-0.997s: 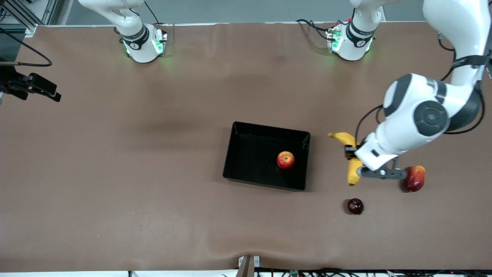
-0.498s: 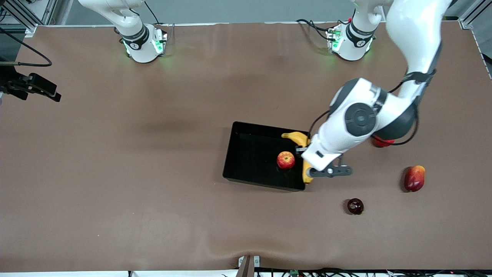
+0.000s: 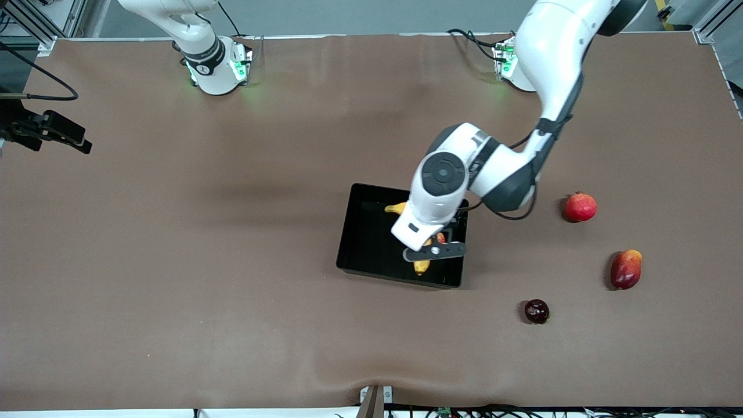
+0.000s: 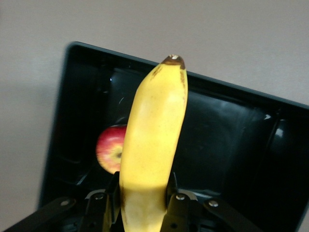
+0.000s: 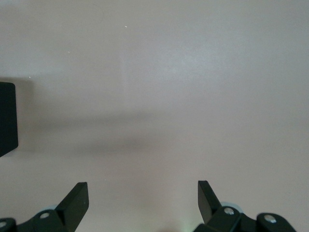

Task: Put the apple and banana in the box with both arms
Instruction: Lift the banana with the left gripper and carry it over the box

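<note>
Left claw clamped on the banana, hung over the box right above the apple lying inside. Risk judged: dropped from there, banana landing on the apple, rolling it or resting propped on the low wall. Right claw waiting wide apart and empty over bare counter. Pomegranate and mango well apart.

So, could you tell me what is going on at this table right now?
The left gripper is shut on the banana and holds it over the box, where the apple already lies. The right gripper waits, open, above bare table. A pomegranate, a mango and a dark fruit lie toward the left arm's end.
</note>
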Controlling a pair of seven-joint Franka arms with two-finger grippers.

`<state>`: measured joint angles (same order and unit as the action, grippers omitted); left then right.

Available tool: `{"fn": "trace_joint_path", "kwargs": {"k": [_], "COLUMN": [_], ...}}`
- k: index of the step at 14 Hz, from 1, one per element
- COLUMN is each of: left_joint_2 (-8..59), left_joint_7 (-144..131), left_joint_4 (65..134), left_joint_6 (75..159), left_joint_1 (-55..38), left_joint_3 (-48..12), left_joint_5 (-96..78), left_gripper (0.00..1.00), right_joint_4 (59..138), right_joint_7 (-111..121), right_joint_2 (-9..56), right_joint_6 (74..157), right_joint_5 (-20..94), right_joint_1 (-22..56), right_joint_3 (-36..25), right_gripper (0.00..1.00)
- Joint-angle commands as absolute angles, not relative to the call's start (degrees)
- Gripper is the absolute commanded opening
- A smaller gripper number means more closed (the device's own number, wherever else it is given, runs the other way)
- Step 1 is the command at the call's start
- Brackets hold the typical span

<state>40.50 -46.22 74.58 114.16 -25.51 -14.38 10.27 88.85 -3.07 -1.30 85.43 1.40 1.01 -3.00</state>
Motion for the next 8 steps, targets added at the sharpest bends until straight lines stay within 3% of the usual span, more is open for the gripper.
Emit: {"fn": "trace_joint_path", "kwargs": {"k": [1, 8], "left_joint_2": [42.9, 47.3], "left_joint_7": [-47.0, -48.5], "left_joint_4": [72.2, 72.4], "left_joint_6": [115.7, 119.5], "left_joint_1": [-27.2, -29.5], "left_joint_3": [-13.4, -13.4], "left_joint_5": [9.9, 9.9], "left_gripper": [0.0, 0.0], "right_joint_4": [88.9, 88.9], "right_joint_7": [-3.7, -3.7], "right_joint_2": [-1.8, -1.8], "right_joint_6": [85.5, 85.6], "right_joint_5": [1.5, 1.5], "right_joint_1": [0.7, 0.8], "right_joint_3": [-2.8, -2.8], "right_gripper": [1.0, 1.0]}}
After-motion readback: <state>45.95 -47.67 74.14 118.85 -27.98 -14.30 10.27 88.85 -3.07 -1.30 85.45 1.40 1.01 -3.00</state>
